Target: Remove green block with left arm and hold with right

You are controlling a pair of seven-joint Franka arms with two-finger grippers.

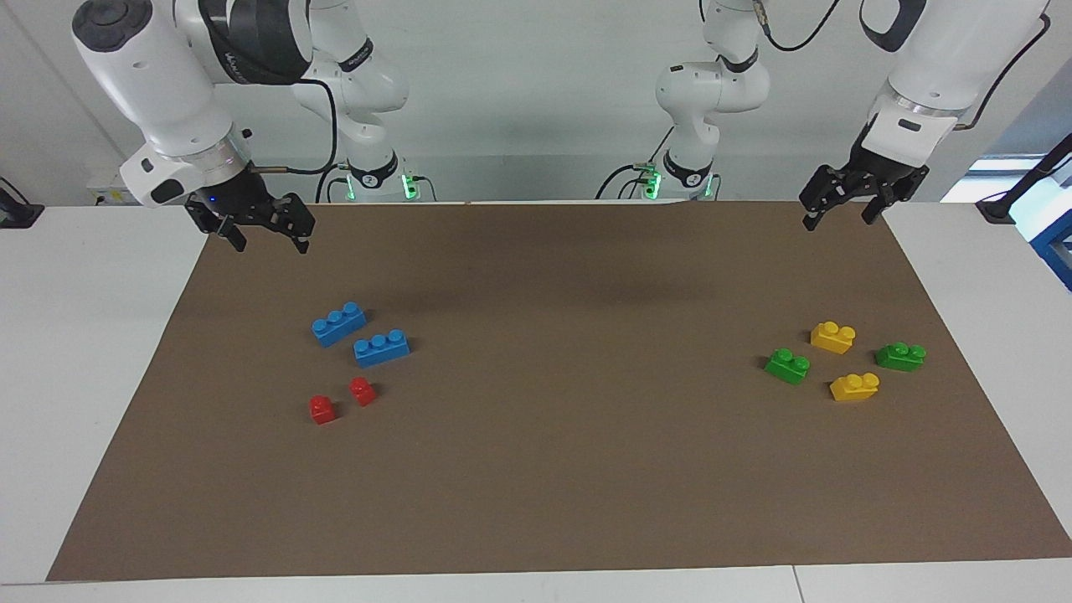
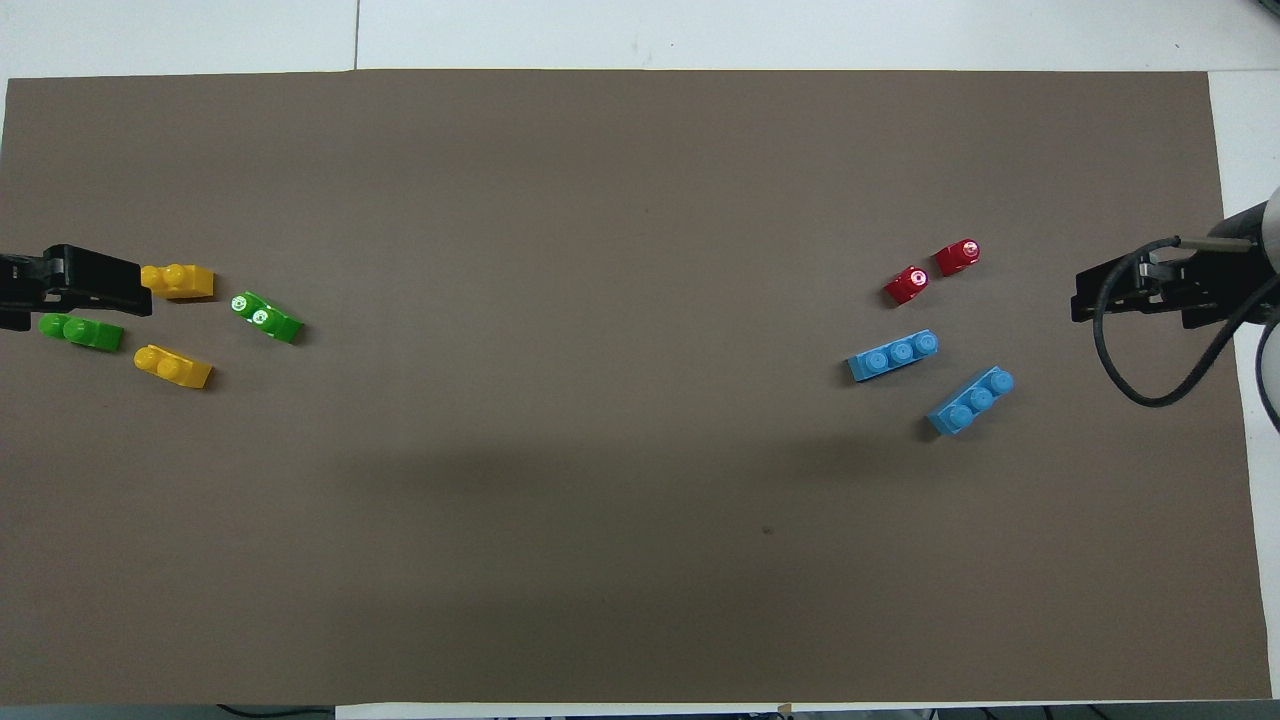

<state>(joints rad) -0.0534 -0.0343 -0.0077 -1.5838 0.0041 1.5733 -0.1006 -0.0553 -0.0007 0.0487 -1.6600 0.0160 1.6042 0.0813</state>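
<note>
The green block (image 1: 787, 366) (image 2: 265, 316) lies on the brown mat at the left arm's end, two studs up, nearer the table's middle than its neighbours. A slightly darker green two-stud brick (image 1: 900, 356) (image 2: 80, 330) lies closer to the mat's edge. My left gripper (image 1: 842, 216) (image 2: 135, 290) hangs open and empty in the air over the mat's edge at its own end, well apart from the bricks. My right gripper (image 1: 270, 241) (image 2: 1078, 300) hangs open and empty over the mat's edge at its own end.
Two yellow bricks (image 1: 833, 337) (image 1: 854, 387) lie between the two green ones. At the right arm's end lie two blue three-stud bricks (image 1: 338, 323) (image 1: 381, 347) and two small red bricks (image 1: 363, 390) (image 1: 322, 409). The brown mat (image 1: 553, 469) covers most of the white table.
</note>
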